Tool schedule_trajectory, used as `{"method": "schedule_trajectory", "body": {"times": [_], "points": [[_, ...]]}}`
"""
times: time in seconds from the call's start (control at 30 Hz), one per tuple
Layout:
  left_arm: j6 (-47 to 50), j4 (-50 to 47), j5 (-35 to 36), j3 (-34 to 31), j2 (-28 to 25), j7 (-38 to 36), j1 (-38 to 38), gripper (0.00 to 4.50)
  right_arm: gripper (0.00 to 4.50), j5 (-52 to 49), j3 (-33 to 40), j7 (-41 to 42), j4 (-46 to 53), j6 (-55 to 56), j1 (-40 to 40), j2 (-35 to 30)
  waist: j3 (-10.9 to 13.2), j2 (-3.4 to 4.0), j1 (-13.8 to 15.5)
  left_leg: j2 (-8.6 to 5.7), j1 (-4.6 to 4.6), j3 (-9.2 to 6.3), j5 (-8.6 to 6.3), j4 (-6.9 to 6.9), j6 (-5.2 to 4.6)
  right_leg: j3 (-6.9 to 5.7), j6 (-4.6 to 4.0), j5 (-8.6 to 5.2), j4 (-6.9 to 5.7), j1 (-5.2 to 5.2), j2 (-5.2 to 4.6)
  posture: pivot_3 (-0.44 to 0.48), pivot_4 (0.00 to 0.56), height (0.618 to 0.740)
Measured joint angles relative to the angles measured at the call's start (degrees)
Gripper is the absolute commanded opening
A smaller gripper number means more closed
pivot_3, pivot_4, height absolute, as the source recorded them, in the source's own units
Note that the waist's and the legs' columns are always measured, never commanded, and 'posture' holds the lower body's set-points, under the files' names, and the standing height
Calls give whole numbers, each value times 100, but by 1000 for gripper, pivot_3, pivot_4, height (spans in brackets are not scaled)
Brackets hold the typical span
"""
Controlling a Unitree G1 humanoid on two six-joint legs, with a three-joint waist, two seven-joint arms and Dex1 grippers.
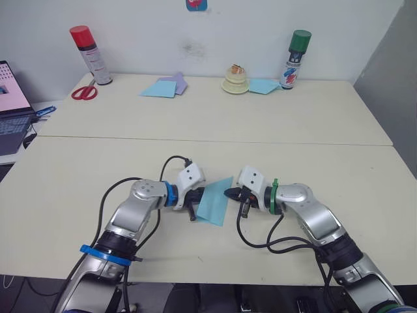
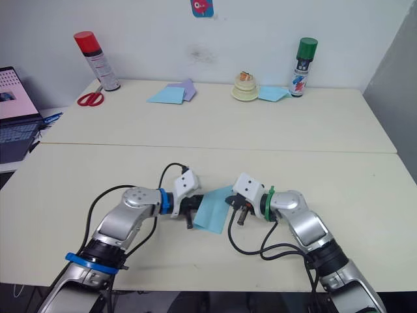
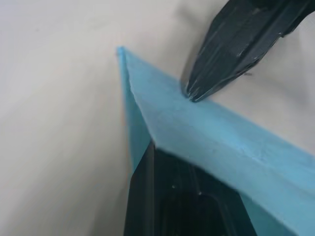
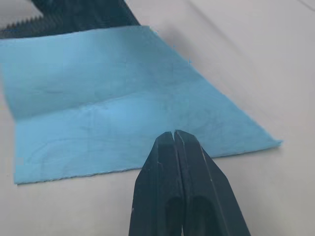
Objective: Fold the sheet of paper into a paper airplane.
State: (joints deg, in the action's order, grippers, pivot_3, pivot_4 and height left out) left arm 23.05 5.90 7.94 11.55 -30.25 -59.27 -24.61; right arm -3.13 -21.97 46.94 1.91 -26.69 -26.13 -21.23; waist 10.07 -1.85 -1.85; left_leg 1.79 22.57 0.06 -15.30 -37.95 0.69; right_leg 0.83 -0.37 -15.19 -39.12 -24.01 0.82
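The sheet of paper (image 1: 215, 201), light blue and creased across its middle, lies on the near part of the pale counter (image 1: 215, 117), between the robot's two arms. The left end effector (image 1: 193, 210) is shut on nothing at the sheet's edge nearest it, both black fingers between the paper's layers and the upper layer lifted over them. The right end effector (image 4: 175, 142), its two fingers pressed together and grasping nothing, has its tip touching the opposite edge of the sheet. Well beyond the sheet, along the counter's far side, stand a red-capped spray can (image 1: 90, 55) with red scissors (image 1: 84, 92) beside it, a lilac sheet (image 1: 177, 82) partly under another light-blue sheet (image 1: 159, 89), a small cream-coloured stacked object (image 1: 235, 79) touching one more blue sheet (image 1: 263, 86), and a green-capped spray can (image 1: 295, 60). An open laptop (image 1: 12, 104) sits off the counter's far left corner.
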Motion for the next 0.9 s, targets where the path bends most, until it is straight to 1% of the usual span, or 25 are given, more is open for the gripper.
{"method": "schedule_trajectory", "body": {"times": [0.07,0.23,0.4,0.5,0.57,0.7,0.9], "points": [[20,-43,62,-128,-158,2,92,12,0,39,-38,0,-29,24,-9,4,0,0,-3,0,-3,2,0,0,0,2,-3,2,0,1,0,0,150,729],[137,-51,254,-492,-343,46,144,12,0,179,-96,-24,-115,182,-14,14,0,0,7,0,5,1,0,-2,0,0,-4,3,2,-2,0,0,150,729],[192,-131,469,-613,-325,4,-311,12,0,251,-147,-37,-197,408,-14,12,0,-1,17,-4,7,3,0,-3,1,1,-3,3,4,-1,-2,0,150,729],[101,-208,421,-369,-256,-43,-411,12,0,296,-177,-71,-213,512,-11,13,-1,-1,9,-5,4,8,0,-2,1,7,-3,4,4,0,-2,0,150,729],[-6,-185,303,-67,-184,-99,-383,12,0,301,-177,-77,-217,561,-3,13,0,-1,10,-3,7,6,0,-2,1,6,-7,5,3,-3,-1,0,150,729],[-307,180,-27,348,-72,-131,-381,12,0,288,-151,-90,-218,746,82,12,0,-1,14,-3,7,3,1,-3,1,2,-7,6,2,-3,-1,0,150,729],[-885,618,-289,538,-19,-153,-539,12,0,155,67,-117,-282,981,202,92,-2,-2,22,-7,3,5,1,-6,0,4,0,7,2,3,-2,0,150,729]]}}
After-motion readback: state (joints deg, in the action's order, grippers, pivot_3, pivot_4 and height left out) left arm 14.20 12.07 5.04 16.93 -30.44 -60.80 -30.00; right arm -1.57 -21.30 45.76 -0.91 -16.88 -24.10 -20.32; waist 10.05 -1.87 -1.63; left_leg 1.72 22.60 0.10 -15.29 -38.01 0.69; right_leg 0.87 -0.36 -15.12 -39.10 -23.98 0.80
